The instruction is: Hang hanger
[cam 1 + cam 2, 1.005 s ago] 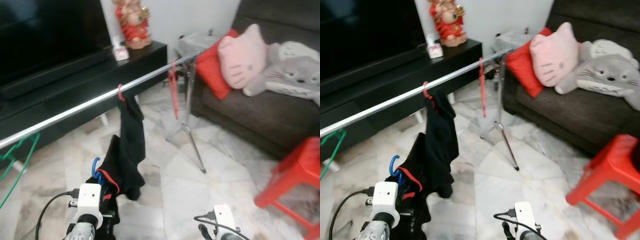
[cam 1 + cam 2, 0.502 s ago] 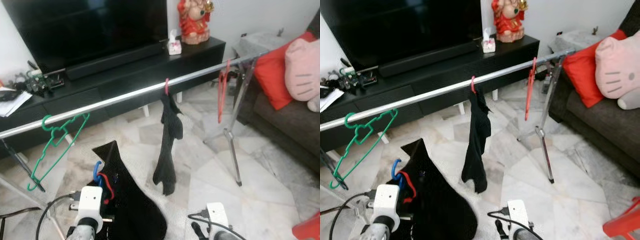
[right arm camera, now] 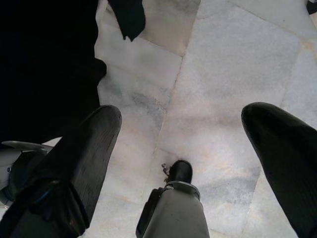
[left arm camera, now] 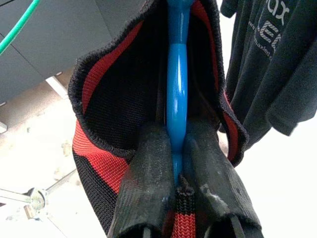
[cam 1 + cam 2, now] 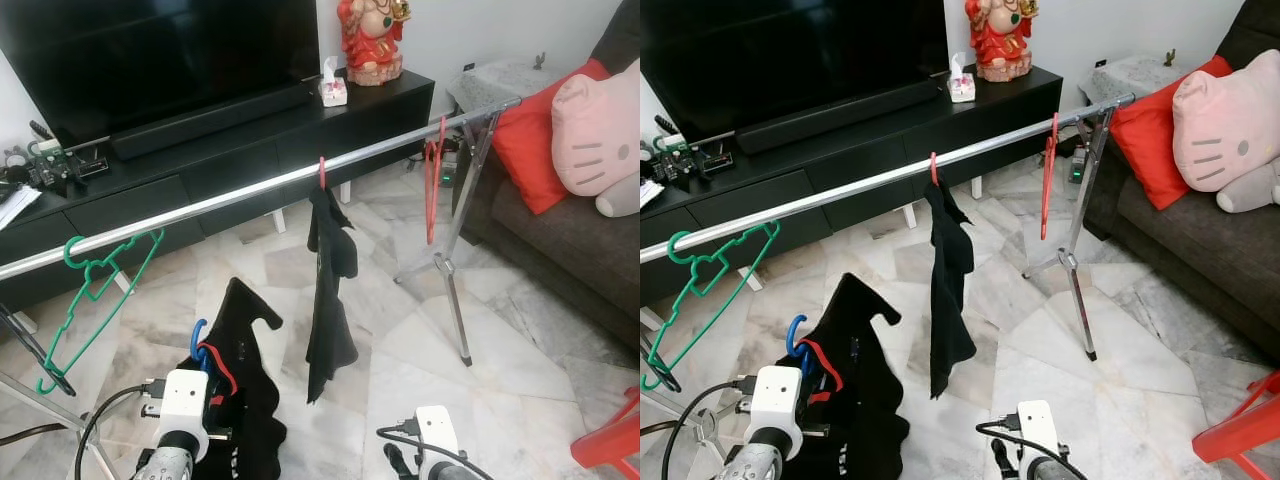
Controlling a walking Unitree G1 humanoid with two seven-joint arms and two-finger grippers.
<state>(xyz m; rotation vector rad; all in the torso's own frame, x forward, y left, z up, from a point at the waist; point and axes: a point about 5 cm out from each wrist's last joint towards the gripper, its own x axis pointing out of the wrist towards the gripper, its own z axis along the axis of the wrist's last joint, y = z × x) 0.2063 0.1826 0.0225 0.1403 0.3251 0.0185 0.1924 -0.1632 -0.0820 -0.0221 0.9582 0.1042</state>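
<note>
- The left gripper is low at the robot's left side, its two black fingers pressed narrow onto the blue hanger, which sits squeezed between them.
- The blue hanger's hook rises just above the fingers, curving upward; in the left wrist view its stem runs straight away from the fingertips, lengthwise along the line of the fingers.
- A black garment with red trim hangs on that hanger; its red-edged collar wraps around the stem right at the fingertips, and the cloth drapes down beside and below the gripper.
- Beyond and above the fingers runs the silver rail, slanting from near left to far right on its tripod stand.
- On the rail: a green hanger toward the left end, tilted; a black shirt on a red hanger near the middle; a bare red hanger near the right end.
- The right gripper hangs low with its fingers spread wide, gripping nothing, over the marble floor.
</note>
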